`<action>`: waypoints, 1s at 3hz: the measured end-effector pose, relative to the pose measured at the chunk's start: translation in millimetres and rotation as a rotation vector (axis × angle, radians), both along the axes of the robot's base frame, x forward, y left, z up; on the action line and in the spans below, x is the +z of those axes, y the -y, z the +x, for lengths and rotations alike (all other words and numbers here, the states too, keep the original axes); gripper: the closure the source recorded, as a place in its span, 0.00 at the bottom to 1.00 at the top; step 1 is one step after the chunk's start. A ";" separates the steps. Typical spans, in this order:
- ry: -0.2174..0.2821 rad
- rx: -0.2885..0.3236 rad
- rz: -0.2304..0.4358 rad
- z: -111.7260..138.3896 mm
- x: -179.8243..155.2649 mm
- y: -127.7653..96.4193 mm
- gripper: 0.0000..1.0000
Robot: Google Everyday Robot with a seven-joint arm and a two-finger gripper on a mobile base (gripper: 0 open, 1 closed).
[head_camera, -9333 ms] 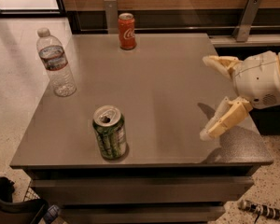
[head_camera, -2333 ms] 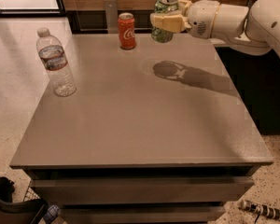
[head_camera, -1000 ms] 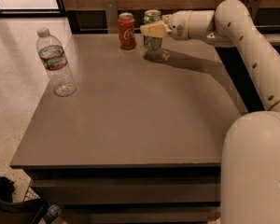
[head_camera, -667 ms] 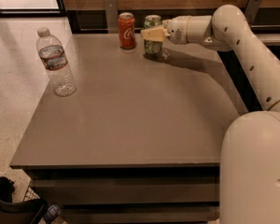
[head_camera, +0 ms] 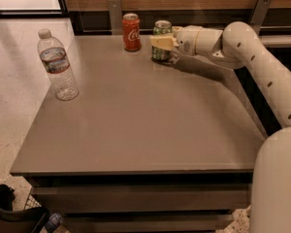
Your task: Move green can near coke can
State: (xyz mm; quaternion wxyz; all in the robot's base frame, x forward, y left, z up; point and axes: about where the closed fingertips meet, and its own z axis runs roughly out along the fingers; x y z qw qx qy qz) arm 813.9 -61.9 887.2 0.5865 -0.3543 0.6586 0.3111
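Observation:
The green can [head_camera: 161, 29] stands upright on the grey table [head_camera: 136, 120] near its far edge. The red coke can [head_camera: 131, 31] stands upright just to its left, a small gap between them. My gripper [head_camera: 163, 41] reaches in from the right on a white arm, and its cream fingers [head_camera: 161, 42] are around the green can's middle. The can's middle is partly hidden by the fingers.
A clear plastic water bottle [head_camera: 57, 66] with a white cap stands upright at the table's left side. A wooden wall panel with metal brackets [head_camera: 115, 14] runs behind the table. My arm [head_camera: 262, 67] crosses the table's right edge.
The green can was lifted from the table's front, carried to the far edge and set down beside the coke can. In the last second the gripper and can have hardly moved.

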 end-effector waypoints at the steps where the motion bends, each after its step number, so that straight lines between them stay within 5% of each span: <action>1: 0.042 0.004 0.008 -3.4 2.0 -7.0 0.87; 3: 0.038 0.012 0.010 -3.4 0.8 -12.9 0.41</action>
